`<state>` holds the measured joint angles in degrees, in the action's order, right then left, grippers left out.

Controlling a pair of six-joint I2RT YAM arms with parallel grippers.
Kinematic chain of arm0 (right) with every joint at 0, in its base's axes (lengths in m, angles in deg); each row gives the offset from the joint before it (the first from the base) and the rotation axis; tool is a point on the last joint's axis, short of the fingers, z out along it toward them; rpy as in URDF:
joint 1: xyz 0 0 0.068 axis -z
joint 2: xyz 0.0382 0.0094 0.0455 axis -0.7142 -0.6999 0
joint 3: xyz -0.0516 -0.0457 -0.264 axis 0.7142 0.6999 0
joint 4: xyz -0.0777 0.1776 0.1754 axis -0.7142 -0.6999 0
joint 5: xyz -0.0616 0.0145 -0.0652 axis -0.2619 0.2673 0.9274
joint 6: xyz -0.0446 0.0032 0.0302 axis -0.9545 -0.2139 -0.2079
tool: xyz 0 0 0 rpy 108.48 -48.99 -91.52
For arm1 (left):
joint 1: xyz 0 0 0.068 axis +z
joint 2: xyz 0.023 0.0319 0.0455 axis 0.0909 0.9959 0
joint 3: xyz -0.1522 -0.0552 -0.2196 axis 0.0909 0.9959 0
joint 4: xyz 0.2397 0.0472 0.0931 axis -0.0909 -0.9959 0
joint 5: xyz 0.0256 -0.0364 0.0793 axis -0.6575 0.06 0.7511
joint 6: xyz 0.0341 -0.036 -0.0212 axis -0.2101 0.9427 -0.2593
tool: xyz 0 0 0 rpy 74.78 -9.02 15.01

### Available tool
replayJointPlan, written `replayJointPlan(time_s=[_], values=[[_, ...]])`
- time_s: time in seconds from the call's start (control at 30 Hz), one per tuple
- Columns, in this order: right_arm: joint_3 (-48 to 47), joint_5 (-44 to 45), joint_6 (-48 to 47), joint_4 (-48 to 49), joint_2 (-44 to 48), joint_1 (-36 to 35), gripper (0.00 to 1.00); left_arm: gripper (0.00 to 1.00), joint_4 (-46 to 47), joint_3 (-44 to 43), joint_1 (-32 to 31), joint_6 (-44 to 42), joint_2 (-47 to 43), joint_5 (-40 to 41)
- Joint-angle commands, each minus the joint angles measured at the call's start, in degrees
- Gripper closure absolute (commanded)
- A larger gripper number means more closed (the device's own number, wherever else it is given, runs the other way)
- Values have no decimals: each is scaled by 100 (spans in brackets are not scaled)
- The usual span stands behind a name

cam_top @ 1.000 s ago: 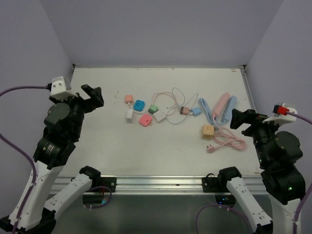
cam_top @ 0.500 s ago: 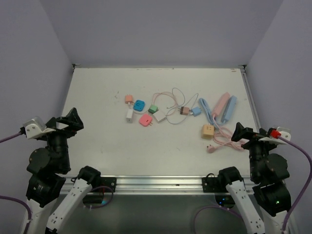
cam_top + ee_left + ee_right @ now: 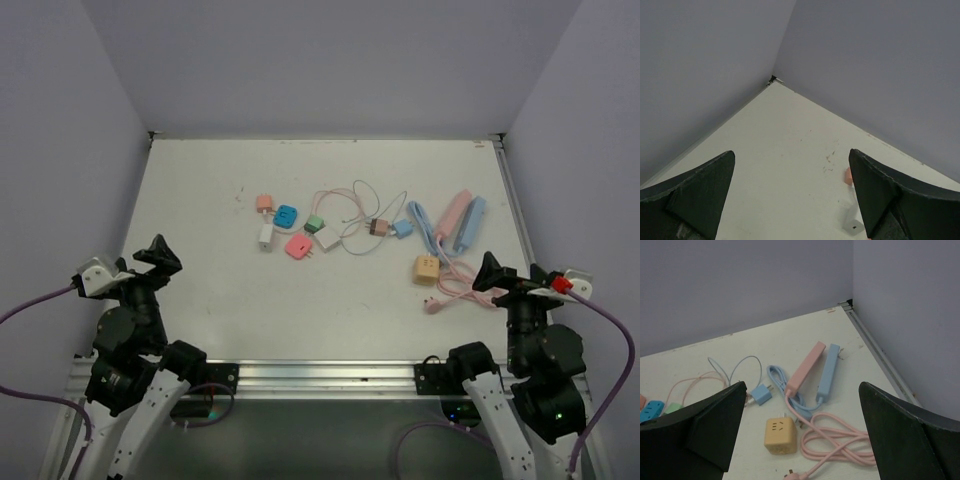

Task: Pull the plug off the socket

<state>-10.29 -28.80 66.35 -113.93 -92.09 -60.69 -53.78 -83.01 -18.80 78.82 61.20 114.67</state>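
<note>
Two sets of jaws stand spread wide, nothing between them, at the near edge of a white table [image 3: 200, 300]. The left gripper [image 3: 158, 255] faces bare tabletop and a far corner; only a white adapter [image 3: 854, 226] and a pink adapter [image 3: 848, 175] peek out beside its right finger. Ahead of the right gripper [image 3: 492, 272], a pink power strip [image 3: 805, 366] and a blue power strip [image 3: 828, 371] lie side by side, with a looped pink cable [image 3: 835, 444] nearer, in front of them. The yellow cube socket [image 3: 779, 435] sits just ahead and slightly left, beside that cable, with a plug [image 3: 799, 423] lying loose at its right side. A small blue charger [image 3: 760, 394] lies farther left, and more coloured adapters [image 3: 290, 228] cluster between the two arms.
</note>
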Motion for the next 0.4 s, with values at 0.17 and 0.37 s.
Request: replayJointPlan(time_s=[0.17, 0.37], values=[[95, -230, -100, 416, -75, -27, 1, 1, 480, 174, 37, -7, 98, 398], [121, -301, -135, 442, -102, -27, 1, 0, 524, 200, 37, -33, 133, 363]])
